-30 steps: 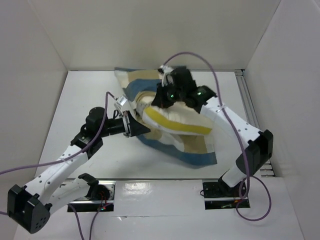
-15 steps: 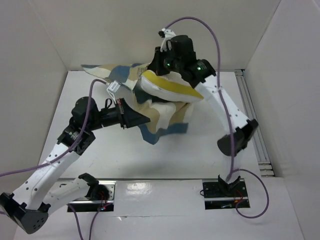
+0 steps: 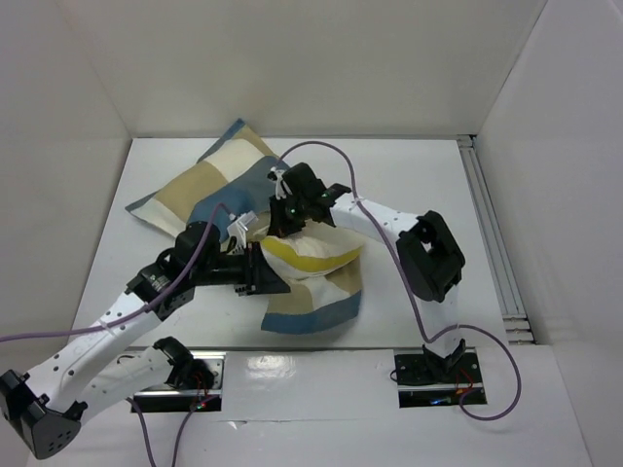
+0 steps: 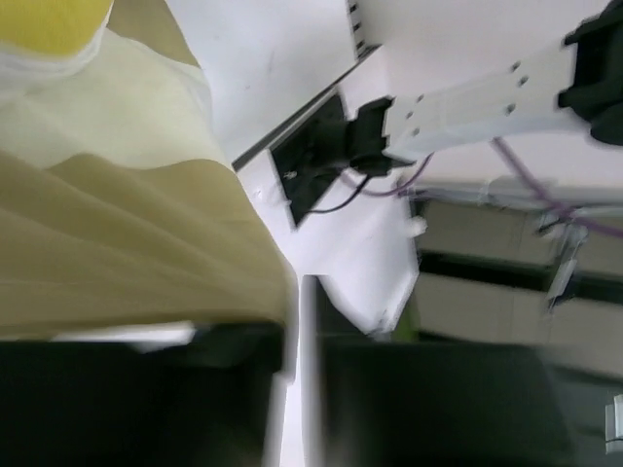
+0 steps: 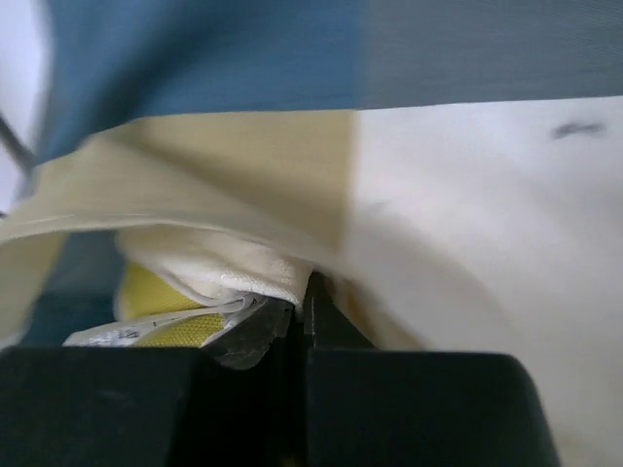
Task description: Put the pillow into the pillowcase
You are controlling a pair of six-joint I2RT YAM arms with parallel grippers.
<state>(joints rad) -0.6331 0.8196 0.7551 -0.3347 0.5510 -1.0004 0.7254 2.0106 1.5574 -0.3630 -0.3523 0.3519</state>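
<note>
Checked cloth fills the far left of the table (image 3: pixel 438 185): the pillowcase (image 3: pixel 200 185) lies spread flat there, then bunches toward the middle and spills to the near side in a blue and tan fold. The left gripper (image 3: pixel 273 280) noses into that bunch from the left, its tips right against the fabric. Its own camera is blurred, showing tan cloth at one finger and a thin slit between the two, so I cannot tell whether it grips anything.

Just right of it sits the pillow (image 3: pixel 311 255), cream with a yellow band, partly wrapped by the checked cloth. The right gripper (image 3: pixel 289 216) comes down on its far edge. Its jaws are pressed together, pinching the pillow's cream edge beneath a draped layer of pillowcase.
</note>
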